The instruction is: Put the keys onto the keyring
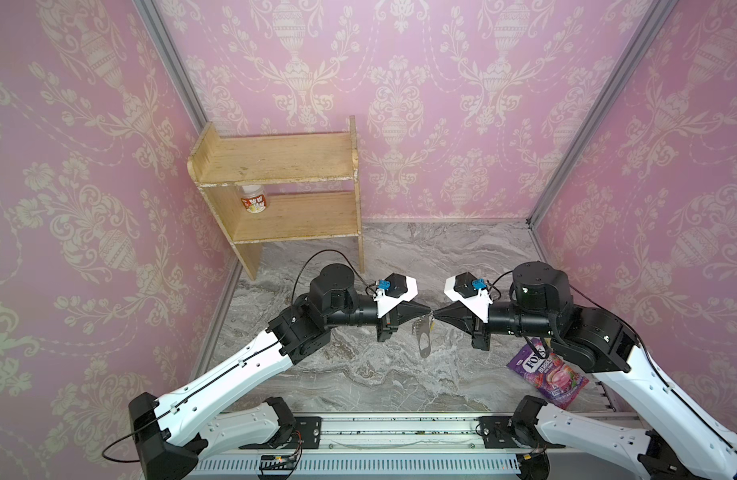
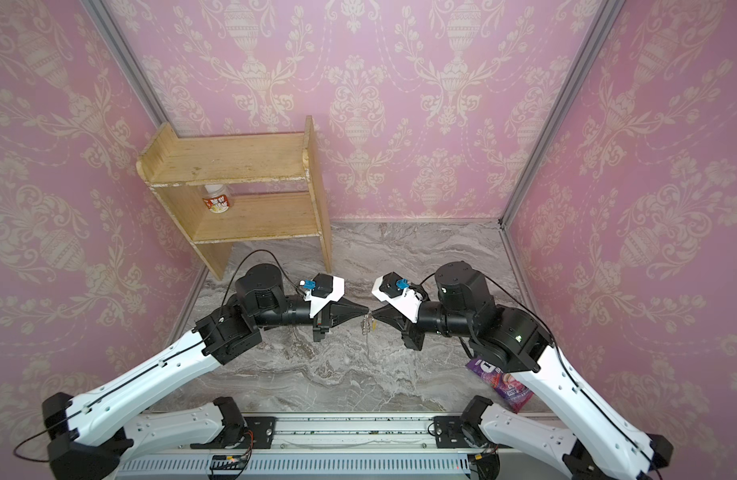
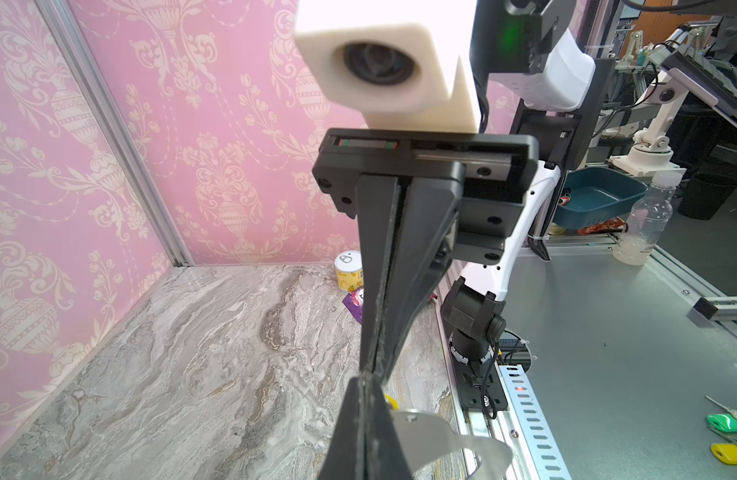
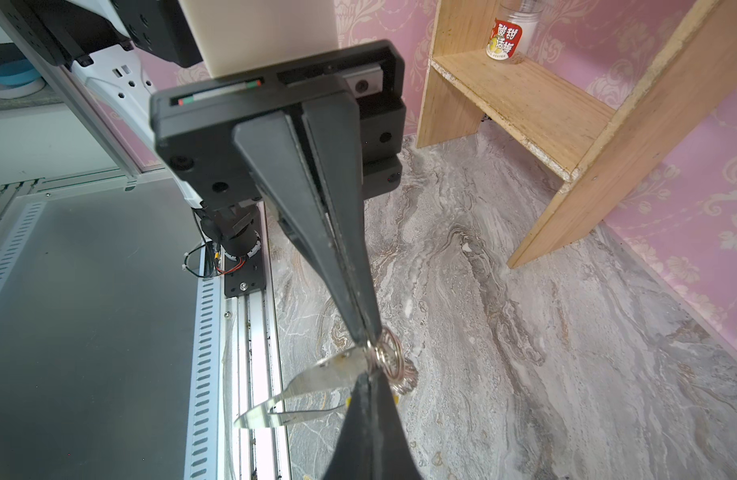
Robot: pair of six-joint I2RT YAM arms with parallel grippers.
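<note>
- Purple bag reads "FOX'S BERRIES"; it's laid on the table, right side.
- Jar with a red Chinese-lettered label is parked on the shelf; contents can't be made out.
- Keyring is held up mid-air, clenched in the left fingers.
- Right fingers are clamped tight at its rings, tip to tip with the left; a bit of yellow key tag is seen right there.
</note>
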